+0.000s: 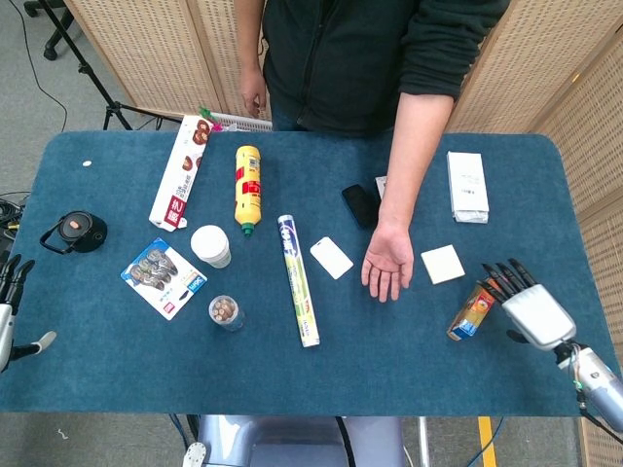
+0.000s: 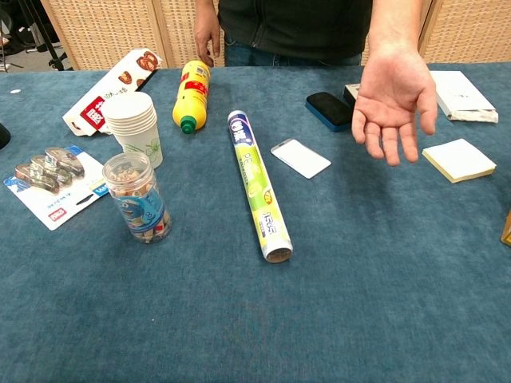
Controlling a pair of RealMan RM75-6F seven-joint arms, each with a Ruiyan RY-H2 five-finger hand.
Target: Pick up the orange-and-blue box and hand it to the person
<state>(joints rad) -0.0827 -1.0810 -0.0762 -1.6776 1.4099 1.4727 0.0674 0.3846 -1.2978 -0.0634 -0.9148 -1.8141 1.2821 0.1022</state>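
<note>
The orange-and-blue box (image 1: pixel 471 313) lies on the blue table (image 1: pixel 409 360) near its right front, and only a sliver of the box (image 2: pixel 507 228) shows at the chest view's right edge. My right hand (image 1: pixel 531 304) sits just right of the box, its dark fingers (image 1: pixel 501 276) spread and reaching its upper end; no grip shows. The person's hand (image 1: pixel 387 259) is held palm up above the table, left of the box, and appears raised and open in the chest view (image 2: pixel 391 96). My left hand (image 1: pixel 10 309) hangs off the table's left edge, fingers apart, holding nothing.
A yellow notepad (image 1: pixel 443 264) lies between the person's hand and the box. A foil roll (image 1: pixel 298 280), white card (image 1: pixel 331 258), phone (image 1: pixel 360 204), paper cups (image 1: pixel 211 245), jar (image 1: pixel 226 312), yellow bottle (image 1: pixel 248 185) and snack box (image 1: pixel 180 171) fill the middle and left.
</note>
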